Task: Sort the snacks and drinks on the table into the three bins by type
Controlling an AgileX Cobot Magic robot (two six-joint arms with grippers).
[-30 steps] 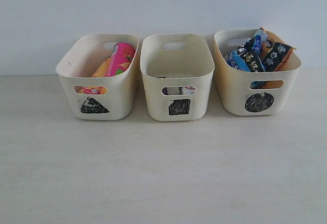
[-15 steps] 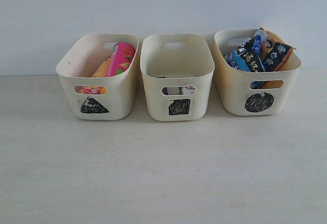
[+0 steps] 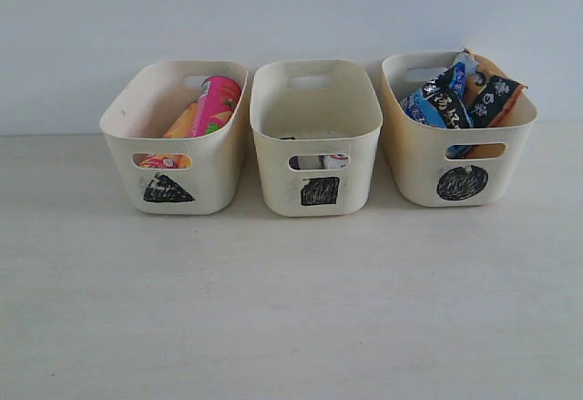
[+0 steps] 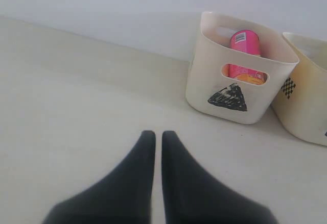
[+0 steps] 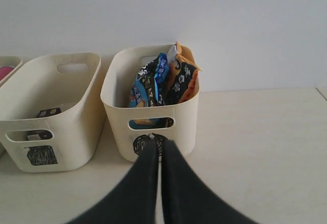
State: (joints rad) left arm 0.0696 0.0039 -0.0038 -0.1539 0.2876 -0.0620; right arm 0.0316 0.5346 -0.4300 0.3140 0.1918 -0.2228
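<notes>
Okay, three bins stand in a row at the back of the table (image 3: 291, 327). The triangle bin (image 3: 118, 158) on the left has the pink chip cylinder (image 3: 217, 104) and the yellow chip cylinder (image 3: 182, 122) leaning inside. The square bin (image 3: 314, 136) in the middle has the small cartons (image 3: 319, 160) low inside, mostly hidden by its front wall. The circle bin (image 3: 419, 168) on the right has the blue bag (image 3: 437, 108) and the orange-black bag (image 3: 496, 99) upright, tops above the rim. The left gripper (image 4: 154, 134) is closed with nothing in it, over the table and apart from the triangle bin. The right gripper (image 5: 157, 145) is closed too and empty, tips toward the circle bin's front; can't tell if they touch.
</notes>
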